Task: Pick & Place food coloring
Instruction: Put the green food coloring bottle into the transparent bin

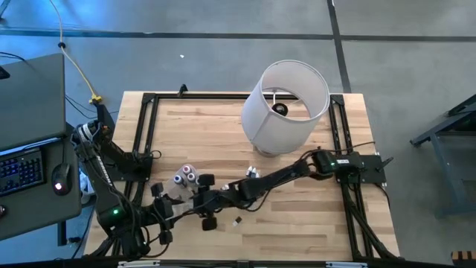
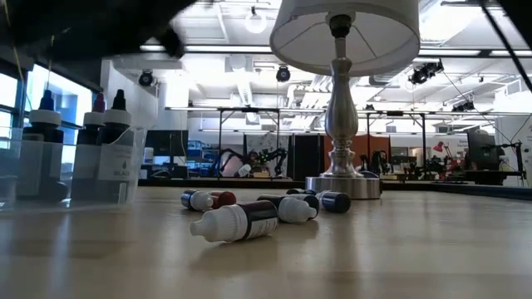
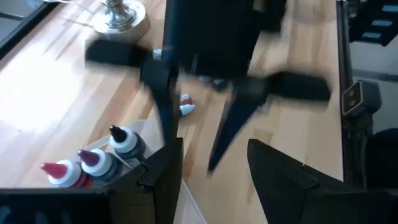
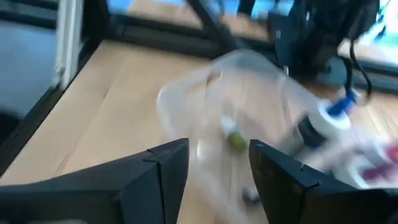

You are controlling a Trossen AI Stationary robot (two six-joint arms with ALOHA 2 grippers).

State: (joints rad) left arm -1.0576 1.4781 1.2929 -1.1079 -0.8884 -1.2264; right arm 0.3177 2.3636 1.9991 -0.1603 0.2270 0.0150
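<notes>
While the right arm reaches across (high view): the right pincer [image 1: 202,199] hangs just beside the tub [image 1: 172,190] near the front of the worktop [image 1: 297,216]; the left arm [image 1: 111,201] waits at the front left corner, close to the same tub.
Bottles, high view: a few capped bottles [image 1: 187,176] stand in the tub; loose bottles [image 1: 210,222] lie just beside the pincer and another lies nearer the lamp [image 1: 286,104].
Low view: the tub stands at left with dark- and pink-capped bottles upright inside; about five more lie on their sides mid-worktop, in front of the lamp base. No pincer shows clearly here.
Left wrist view: the left pincer [image 3: 211,180] is part open and empty, aimed past the tub corner; beyond it the right pincer's fingers stand apart with nothing between them.
Right wrist view: the right pincer's fingers are parted, nothing gripped, with the tub's rim straight ahead and a blue-capped bottle in it.
Step in hand: judged to be the move away from the tub after the drop-off, fingers part open.
Next move: likely to go down over one lying bottle, line the fingers across its body and close. Neighbouring bottles lie close, so a knock could set them rolling.
</notes>
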